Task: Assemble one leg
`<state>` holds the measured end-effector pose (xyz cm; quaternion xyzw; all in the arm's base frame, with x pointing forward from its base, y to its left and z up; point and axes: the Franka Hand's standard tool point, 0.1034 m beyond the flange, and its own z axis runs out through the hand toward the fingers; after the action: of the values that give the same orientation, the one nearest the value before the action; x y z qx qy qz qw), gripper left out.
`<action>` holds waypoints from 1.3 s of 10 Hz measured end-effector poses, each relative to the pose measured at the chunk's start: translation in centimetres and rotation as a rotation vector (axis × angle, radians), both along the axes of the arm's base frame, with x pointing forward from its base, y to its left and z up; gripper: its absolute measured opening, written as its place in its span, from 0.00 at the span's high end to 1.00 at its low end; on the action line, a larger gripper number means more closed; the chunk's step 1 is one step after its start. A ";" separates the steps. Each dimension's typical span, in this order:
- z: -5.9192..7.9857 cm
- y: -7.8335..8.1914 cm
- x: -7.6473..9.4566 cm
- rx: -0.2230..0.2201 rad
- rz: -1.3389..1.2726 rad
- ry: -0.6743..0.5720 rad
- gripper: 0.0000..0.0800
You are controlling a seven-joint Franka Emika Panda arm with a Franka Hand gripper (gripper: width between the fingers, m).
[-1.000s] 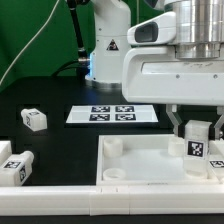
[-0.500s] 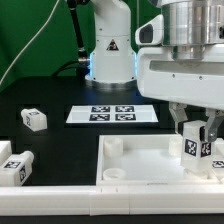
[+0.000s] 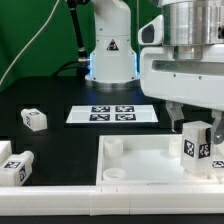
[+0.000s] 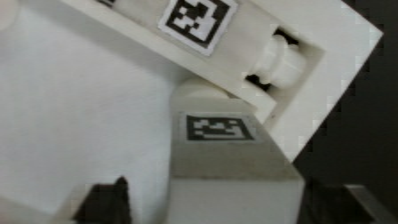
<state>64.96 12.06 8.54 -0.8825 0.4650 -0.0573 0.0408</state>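
Observation:
A white leg [image 3: 197, 152] with black-and-white tags stands upright at the near corner of the large white tray-like tabletop [image 3: 140, 160], on the exterior view's right. My gripper [image 3: 197, 128] hangs just above it, its fingers spread to either side of the leg's top. In the wrist view the leg [image 4: 222, 160] lies between the two dark fingertips [image 4: 111, 198], with a gap showing on one side. My gripper [image 4: 226, 200] is open. The tabletop [image 4: 89, 100] fills the area behind the leg.
Loose legs lie on the black table at the exterior view's left: one [image 3: 34, 119] further back, others [image 3: 15, 166] near the front edge. The marker board [image 3: 113, 114] lies in the middle. The arm's base [image 3: 110, 55] stands behind it.
The leg has stayed at the tabletop's corner. The gripper has opened wider, staying at the same height.

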 end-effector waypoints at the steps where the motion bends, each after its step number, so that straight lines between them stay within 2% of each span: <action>1: 0.0 0.6 -0.1 -0.019 0.105 -0.003 0.24; 3: -0.1 0.5 -0.1 -0.048 0.306 -0.006 0.19; 8: 0.2 -0.4 0.3 -0.122 0.801 -0.017 0.19; 13: 0.2 -1.1 0.4 -0.177 1.148 -0.019 0.19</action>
<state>65.41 10.96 8.79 -0.9928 -0.0950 -0.0725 -0.0043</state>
